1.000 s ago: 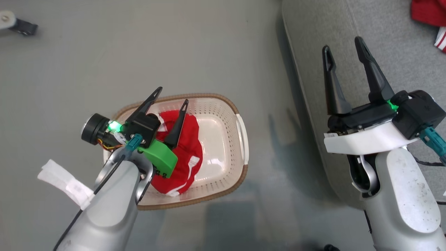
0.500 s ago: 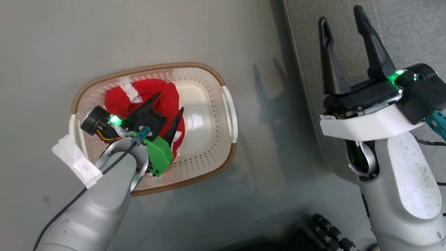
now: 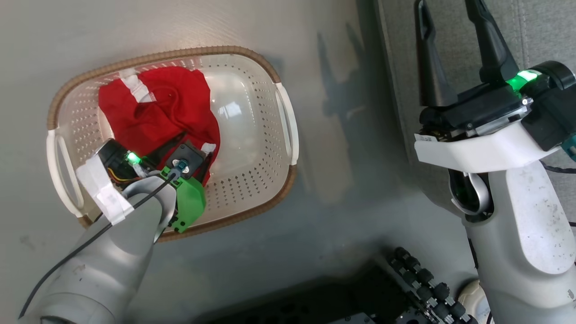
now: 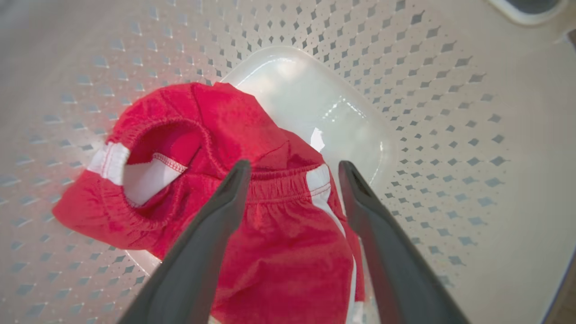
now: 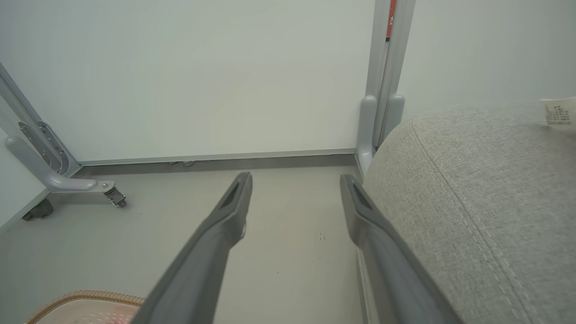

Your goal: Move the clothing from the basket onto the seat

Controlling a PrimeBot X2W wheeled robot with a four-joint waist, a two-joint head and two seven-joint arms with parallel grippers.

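— Where's the clothing (image 3: 153,112)?
— I see it in the basket (image 3: 256,189), red with white trim, bunched toward the left end. The basket stands on the floor (image 3: 342,189) beside the seat (image 3: 544,40)
— Left gripper (image 4: 293,168)?
— I have it down inside the basket, fingers apart over the cloth's elastic band; I can't tell if the tips touch
— Right gripper (image 3: 450,18)?
— Fingers apart, holding nothing, above the seat's edge, well apart from the basket

Left end effector (image 4: 292,170) pitched down, jaws wide; right end effector (image 5: 294,180) pointing forward, jaws wide
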